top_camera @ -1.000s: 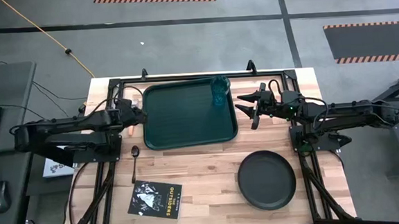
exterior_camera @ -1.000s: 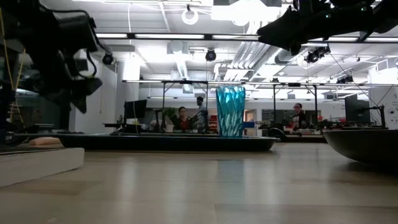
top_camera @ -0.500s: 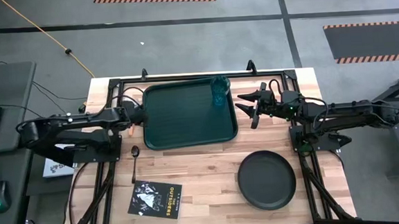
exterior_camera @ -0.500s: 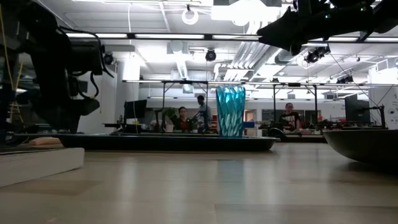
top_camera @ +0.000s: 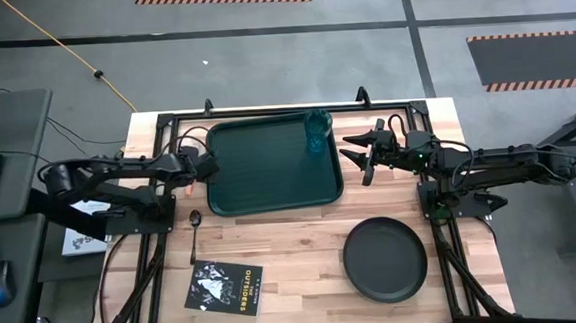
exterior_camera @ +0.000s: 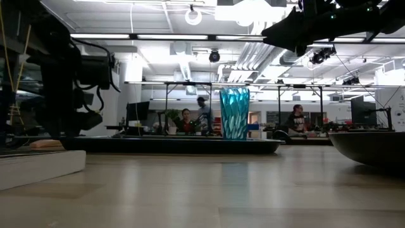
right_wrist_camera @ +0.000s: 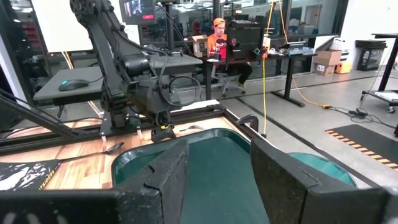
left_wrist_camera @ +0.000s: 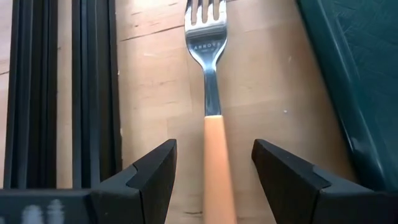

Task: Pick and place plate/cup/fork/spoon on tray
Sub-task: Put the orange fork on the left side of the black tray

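The fork, with pale metal tines and an orange handle, lies flat on the wood between a black frame rail and the left lip of the dark green tray. My left gripper is open, one finger on each side of the fork's handle, not touching it; it is also seen in the high view. The teal cup stands upright in the tray's far right corner. The black plate rests on the table at the near right. The spoon lies near the tray's near left corner. My right gripper is open and empty, right of the tray.
A black booklet with white print lies at the near left. Black frame rails run close beside the fork. Bare wood lies between the tray and the plate. People sit at desks in the room beyond the table.
My left gripper has gone down toward the table beside the tray's left edge and a little toward the tray, with the arm folding in behind it. My right gripper and the task's things have kept still.
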`<state>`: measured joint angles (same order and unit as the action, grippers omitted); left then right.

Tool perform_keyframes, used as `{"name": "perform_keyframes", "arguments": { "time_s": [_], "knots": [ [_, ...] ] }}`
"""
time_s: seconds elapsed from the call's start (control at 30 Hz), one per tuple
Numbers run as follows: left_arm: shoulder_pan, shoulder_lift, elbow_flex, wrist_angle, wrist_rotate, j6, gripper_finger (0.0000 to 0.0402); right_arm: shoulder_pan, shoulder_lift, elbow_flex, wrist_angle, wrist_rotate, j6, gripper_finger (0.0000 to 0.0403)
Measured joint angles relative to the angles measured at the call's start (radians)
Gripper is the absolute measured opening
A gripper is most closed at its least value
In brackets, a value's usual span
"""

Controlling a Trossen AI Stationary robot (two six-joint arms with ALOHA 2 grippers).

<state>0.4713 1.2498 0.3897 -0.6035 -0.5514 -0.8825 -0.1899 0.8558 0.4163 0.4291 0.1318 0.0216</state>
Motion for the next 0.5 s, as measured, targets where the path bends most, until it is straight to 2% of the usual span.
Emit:
{"name": "perform_keyframes", "arguments": {
  "time_s": [0.23,0.5],
  "knots": [
    [0.0,0.01,0.0,0.001,0.022,-0.01,0.0194,0.0,0.0,0.0,0.0,0.0,0.0,0.0165],
    [0.0,0.013,-0.001,0.004,0.048,-0.005,0.0099,0.0,0.0,0.0,0.0,0.0,0.0,0.0165]
  ]
}}
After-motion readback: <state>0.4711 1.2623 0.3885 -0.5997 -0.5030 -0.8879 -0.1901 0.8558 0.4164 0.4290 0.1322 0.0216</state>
